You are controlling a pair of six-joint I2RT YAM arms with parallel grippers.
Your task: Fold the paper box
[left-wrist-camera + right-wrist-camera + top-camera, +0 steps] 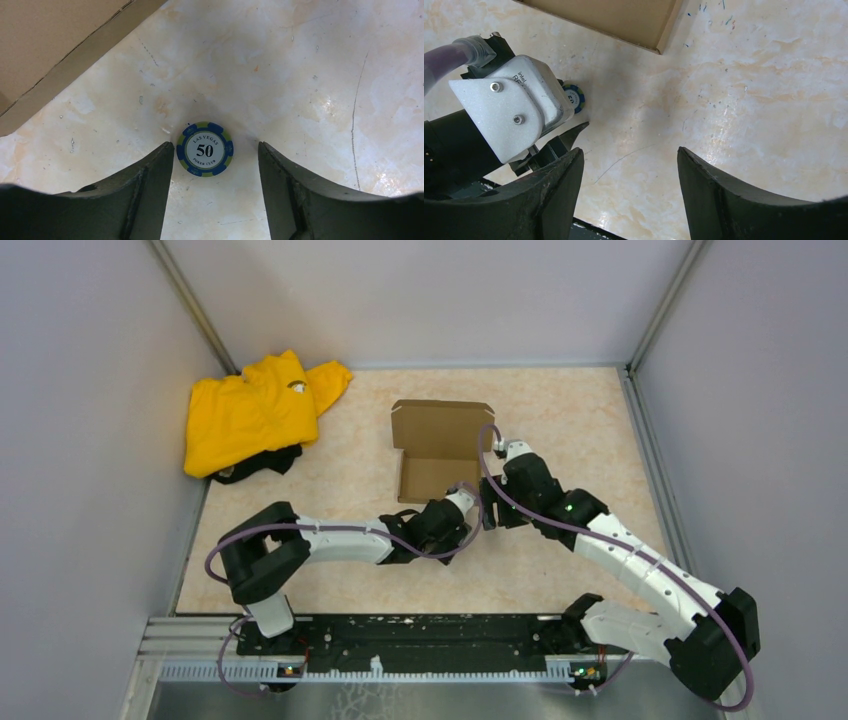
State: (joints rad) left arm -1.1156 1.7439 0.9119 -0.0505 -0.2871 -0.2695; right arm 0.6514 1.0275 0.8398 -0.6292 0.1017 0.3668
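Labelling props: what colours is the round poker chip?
Blue rim with green patches, white centre; the round poker chip shows best in left wrist view.

Left arm (340, 538) — base at the near left, upper link doubled back above it, white forearm lying low and stretched rightward to the middle. Its wrist (435, 527) is dark.
Left gripper (215, 150): tilted downward, two dark fingers (150, 180) spread wide, nothing pinched between them.
Right arm (640, 565) — base at the near right, elbow out at the far right, white forearm slanting up and left to the middle.
Right gripper (630, 150): aimed downward, its fingers (709, 185) parted, gripping nothing.
The two wrists sit just beside each other. The left one's white camera housing (509, 105) fills the left of the right wrist view.
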